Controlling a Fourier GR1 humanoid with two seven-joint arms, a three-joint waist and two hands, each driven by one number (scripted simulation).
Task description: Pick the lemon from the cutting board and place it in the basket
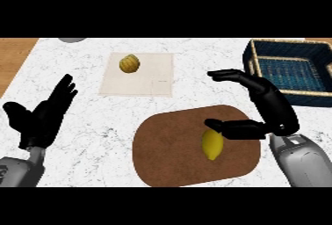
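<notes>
The yellow lemon [212, 145] lies on the brown cutting board [168, 149] at the lower middle. My right hand [272, 110] hovers just right of it, open, thumb stretched toward the lemon's top and fingers reaching up and left above the board. The fingers are not curled round the lemon. A dark blue woven basket [257, 55] stands at the upper right, nothing visible inside. My left hand [42, 118] rests open at the left, fingers up, well away from the board.
A beige mat [149, 79] lies behind the board with a ribbed yellow-green fruit [130, 63] on it. A grey object [71, 39] peeks in at the top left edge. The marble counter ends at a wooden strip [13, 57] on the left.
</notes>
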